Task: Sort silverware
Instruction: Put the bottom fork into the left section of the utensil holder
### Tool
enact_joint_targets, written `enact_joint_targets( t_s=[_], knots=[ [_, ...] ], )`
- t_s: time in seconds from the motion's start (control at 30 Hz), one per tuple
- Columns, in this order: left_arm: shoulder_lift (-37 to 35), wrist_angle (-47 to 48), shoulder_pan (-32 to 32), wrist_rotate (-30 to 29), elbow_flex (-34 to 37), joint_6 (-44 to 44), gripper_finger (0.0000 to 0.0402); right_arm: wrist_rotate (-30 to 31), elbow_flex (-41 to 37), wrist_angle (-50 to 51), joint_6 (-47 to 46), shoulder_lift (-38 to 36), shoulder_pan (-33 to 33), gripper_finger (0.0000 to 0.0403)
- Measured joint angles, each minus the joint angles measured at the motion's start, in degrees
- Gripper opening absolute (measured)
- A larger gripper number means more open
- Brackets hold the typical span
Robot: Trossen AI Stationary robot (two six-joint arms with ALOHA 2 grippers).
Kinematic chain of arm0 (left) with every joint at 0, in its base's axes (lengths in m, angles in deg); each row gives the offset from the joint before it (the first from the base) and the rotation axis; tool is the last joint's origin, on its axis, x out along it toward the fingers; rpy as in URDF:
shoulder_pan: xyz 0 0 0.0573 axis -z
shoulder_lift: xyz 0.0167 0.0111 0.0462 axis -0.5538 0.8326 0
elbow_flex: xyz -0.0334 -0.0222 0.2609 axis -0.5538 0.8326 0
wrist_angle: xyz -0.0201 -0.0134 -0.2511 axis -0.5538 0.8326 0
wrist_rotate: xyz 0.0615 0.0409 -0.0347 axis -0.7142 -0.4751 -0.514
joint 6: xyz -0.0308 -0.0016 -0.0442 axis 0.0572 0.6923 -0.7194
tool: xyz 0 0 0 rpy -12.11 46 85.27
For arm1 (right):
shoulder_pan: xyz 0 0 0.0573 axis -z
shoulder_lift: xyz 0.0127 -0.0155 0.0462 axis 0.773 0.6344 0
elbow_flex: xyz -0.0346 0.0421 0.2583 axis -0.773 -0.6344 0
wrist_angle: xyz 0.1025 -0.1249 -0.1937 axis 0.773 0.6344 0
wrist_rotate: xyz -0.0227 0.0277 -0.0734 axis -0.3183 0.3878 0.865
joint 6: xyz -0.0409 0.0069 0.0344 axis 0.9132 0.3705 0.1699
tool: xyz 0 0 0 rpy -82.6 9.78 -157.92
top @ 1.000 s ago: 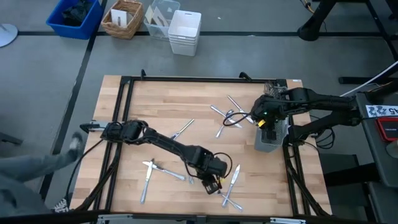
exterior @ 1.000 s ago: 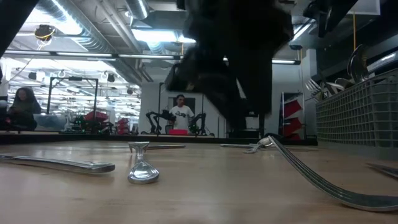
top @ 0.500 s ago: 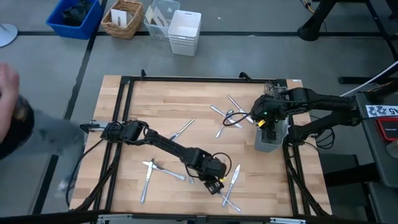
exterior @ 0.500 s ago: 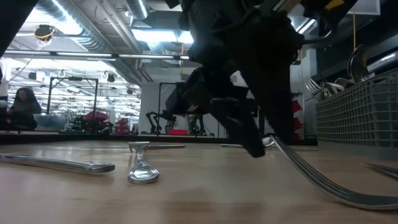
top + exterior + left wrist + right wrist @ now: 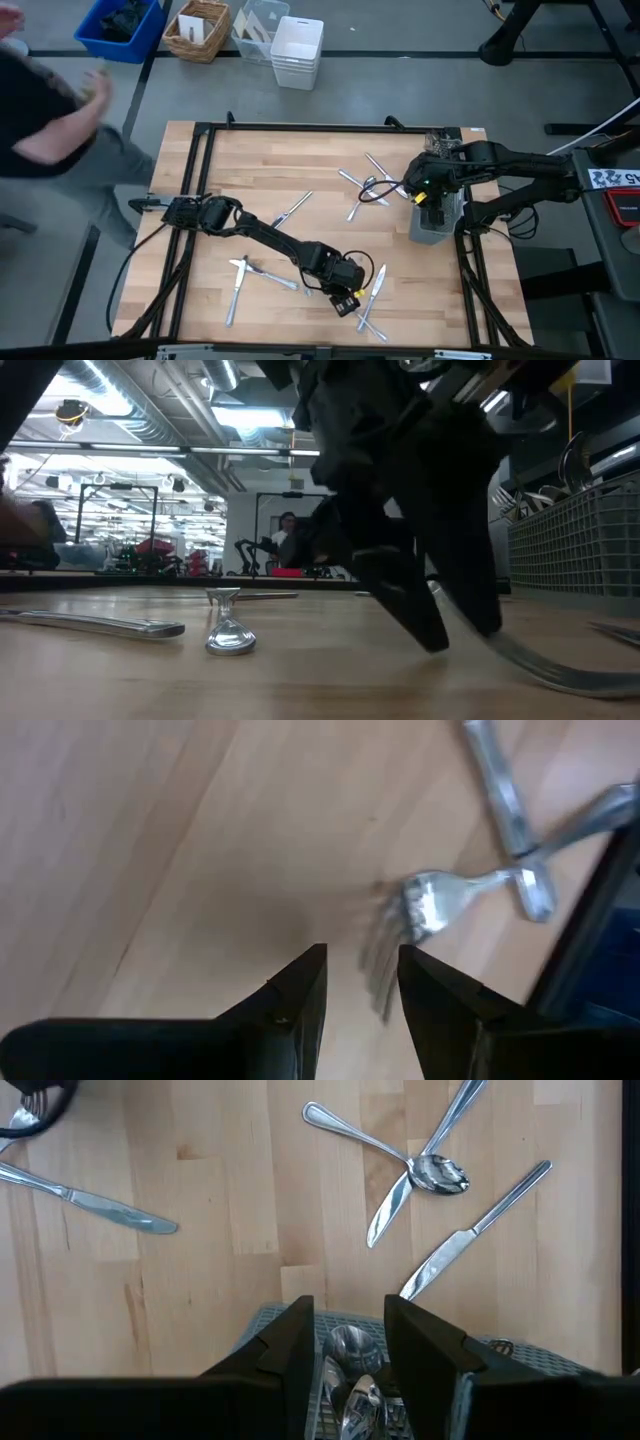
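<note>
— Nearest the front edge of the pale wooden butcher-block desk point(image 5: 250, 170), what is the left tool point(image 5: 348, 300) doing?

— It is low over the wood, its two dark fingers point(image 5: 300, 1000) spread a little, with nothing between them. A shiny silver fork point(image 5: 430, 910) lies just beyond the fingertips, tines toward them, its handle crossing a slim silver table knife point(image 5: 505, 805). In the low view those fingers point(image 5: 420, 610) reach down to the surface beside a curved fork handle point(image 5: 560, 670).

— And the rest of the silverware nearby?

— Left of that tool, two silver pieces lie crossed point(image 5: 243, 275). Just right of it lies a knife point(image 5: 377, 283).

— Farther back?

— One slim piece point(image 5: 295, 207) lies alone at mid-desk. Beyond that is a loose cluster of spoons and knives point(image 5: 368, 185), among them a silver spoon point(image 5: 425, 1170) and a knife point(image 5: 470, 1230).

— Where is the right tool point(image 5: 425, 192)?

— Over the grey plastic caddy point(image 5: 435, 225) at the desk's right edge, fingers point(image 5: 290, 1350) spread, gripping nothing. Silver spoons point(image 5: 350, 1350) stand inside the caddy below it.

— Anything past the desk?

— A blue bin point(image 5: 120, 28), a woven basket point(image 5: 197, 30) and a white tub point(image 5: 297, 50) sit on the floor, and a blurred person point(image 5: 45, 100) is at the far left.
</note>
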Motion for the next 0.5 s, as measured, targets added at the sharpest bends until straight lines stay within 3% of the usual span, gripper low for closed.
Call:
enact_joint_targets(
  t_s=[0.13, 0.3, 0.5],
  knots=[
    [0.5, -1.0, -0.4, 0.0, 0.0, 2.1, 0.0089, 0.0, 0.0, 0.0, 0.0, 0.0, 0.0, 0.0127],
    [0.5, -2.2, -0.8, 0.4, -0.1, 5.1, 0.0017, 0.0, 0.0, 0.2, 0.0, 0.0, 0.0, 0.0127],
    [0.3, -3.1, -1.7, 1.2, -0.1, 6.8, 0.001, 0.0, 0.0, 0.3, 0.0, 0.0, 0.0, 0.0127]
  ],
)
